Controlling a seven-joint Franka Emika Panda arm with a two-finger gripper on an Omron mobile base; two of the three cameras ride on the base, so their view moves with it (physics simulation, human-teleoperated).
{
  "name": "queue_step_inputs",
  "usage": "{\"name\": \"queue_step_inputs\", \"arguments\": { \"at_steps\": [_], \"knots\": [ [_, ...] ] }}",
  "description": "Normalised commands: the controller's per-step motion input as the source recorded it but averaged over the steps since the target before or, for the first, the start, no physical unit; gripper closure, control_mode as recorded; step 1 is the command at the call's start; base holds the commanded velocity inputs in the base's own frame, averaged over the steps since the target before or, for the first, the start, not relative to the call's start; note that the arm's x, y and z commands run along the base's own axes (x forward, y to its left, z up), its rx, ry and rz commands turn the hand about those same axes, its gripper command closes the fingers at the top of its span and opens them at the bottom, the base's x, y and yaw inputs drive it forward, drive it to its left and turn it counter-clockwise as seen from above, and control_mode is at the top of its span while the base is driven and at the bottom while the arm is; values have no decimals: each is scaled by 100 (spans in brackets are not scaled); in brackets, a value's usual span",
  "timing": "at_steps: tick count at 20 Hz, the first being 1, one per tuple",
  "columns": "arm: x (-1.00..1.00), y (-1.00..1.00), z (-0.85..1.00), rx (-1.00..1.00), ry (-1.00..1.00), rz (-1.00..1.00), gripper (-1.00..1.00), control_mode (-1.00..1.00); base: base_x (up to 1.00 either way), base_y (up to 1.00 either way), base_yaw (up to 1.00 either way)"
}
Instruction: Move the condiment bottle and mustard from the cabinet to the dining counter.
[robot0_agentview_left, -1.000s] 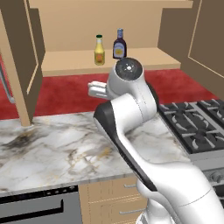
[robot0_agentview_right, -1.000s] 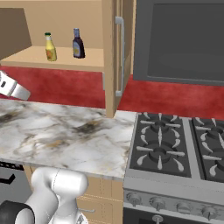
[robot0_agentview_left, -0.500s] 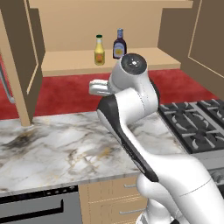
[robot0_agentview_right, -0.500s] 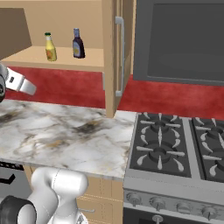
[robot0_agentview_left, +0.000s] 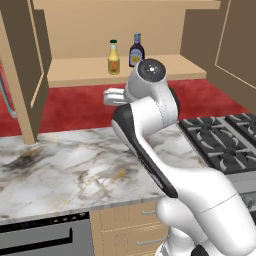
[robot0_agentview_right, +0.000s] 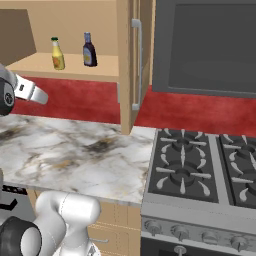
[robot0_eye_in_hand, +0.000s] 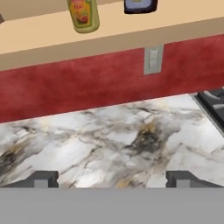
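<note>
**Open jaws below the cabinet shelf, before the first pick**

The jaws stand wide apart and empty: in the hand view the two fingertips rise near the lower left and lower right, with only marble counter between them. The gripper hangs over this counter, below the open cabinet. The mustard and the bottle stand upright on the shelf, upper centre of the left base view, near each other but apart; in the hand view both sit at the top edge, the mustard at upper left of centre. Neither is yet moved. Judged, the step is the reach: raise and level the hand to shelf height, centre one item between the fingertips, enter straight, and avoid brushing its neighbour before closing low on the body.
</note>
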Motion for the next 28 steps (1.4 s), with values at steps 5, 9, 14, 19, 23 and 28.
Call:
{"name": "queue_step_inputs", "arguments": {
  "at_steps": [5,9,14,19,23,28],
  "knots": [
    [26,-8,9,-6,-1,1,-100,-100,0,0,0],
    [20,-6,14,-5,-5,3,-100,-100,0,0,0],
    [16,0,21,0,-12,5,-100,-100,0,0,0],
    [22,0,22,0,-10,6,-100,-100,0,0,0],
    [29,0,16,0,-8,5,-100,-100,0,0,0],
    [24,0,21,0,-2,2,-100,-100,0,0,0]
  ]
}}
